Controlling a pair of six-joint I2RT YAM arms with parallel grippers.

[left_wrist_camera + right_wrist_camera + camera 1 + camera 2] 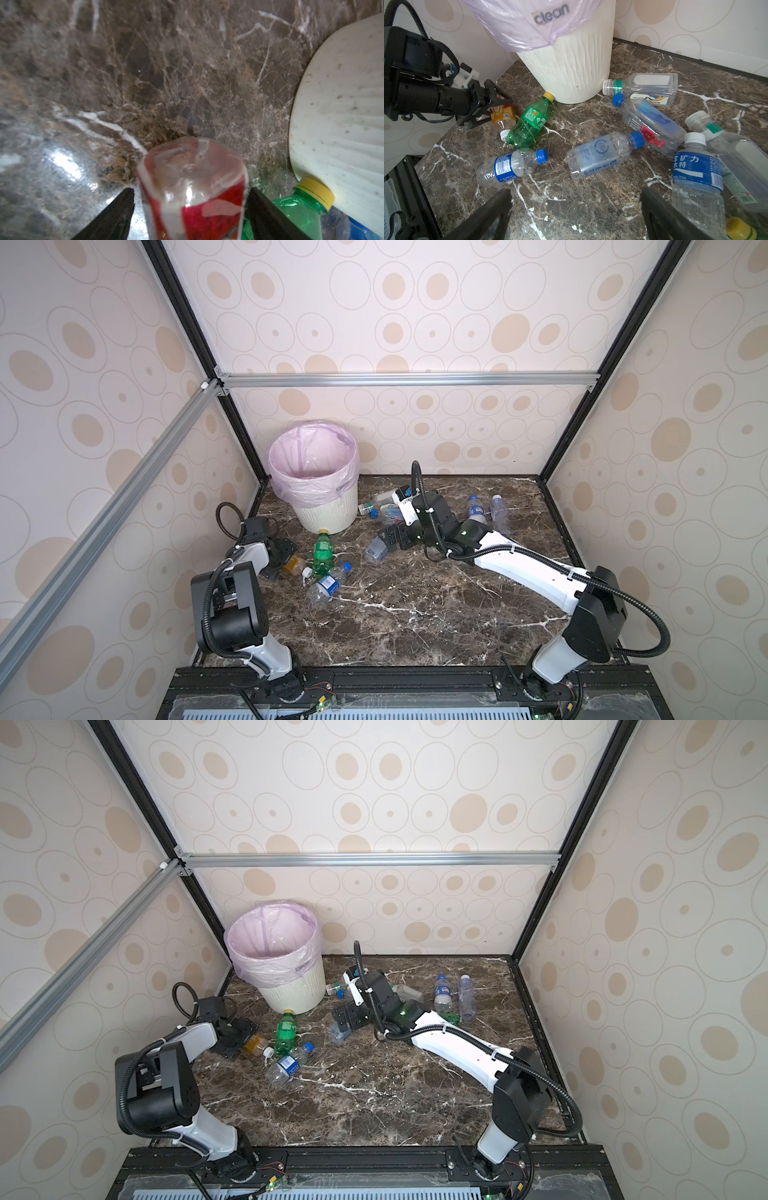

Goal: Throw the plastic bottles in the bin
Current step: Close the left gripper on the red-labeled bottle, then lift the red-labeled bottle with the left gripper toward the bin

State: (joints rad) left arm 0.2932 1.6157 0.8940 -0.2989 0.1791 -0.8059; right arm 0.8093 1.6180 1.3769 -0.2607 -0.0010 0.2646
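At the left edge of the surface (415, 614), the left jaws stand released on either side of the amber bottle (503, 118), which lies on its side. The left wrist view shows one jaw about meeting its wall and a sliver of gap at the other, so nothing is gripped yet. Its thin clear wall suggests it is empty, light and springy. It should dent under a squeeze and may squirt out if pinched near the rounded base, so the labelled mid-body looks the better hold. Just beside it lies the green bottle (322, 553), its yellow cap against the foot of the bin (328, 514), which stands in the back left corner. A clear blue-labelled bottle (328, 587) lies just in front of these. Further right, the right jaws hang spread wide and empty above the surface, with a blue-capped clear bottle (602, 154) ahead of them and several more around. Well to the right, two more bottles (476, 510) rest side by side. All look slick and prone to roll, so a grip across the barrel should serve better than one at the neck.
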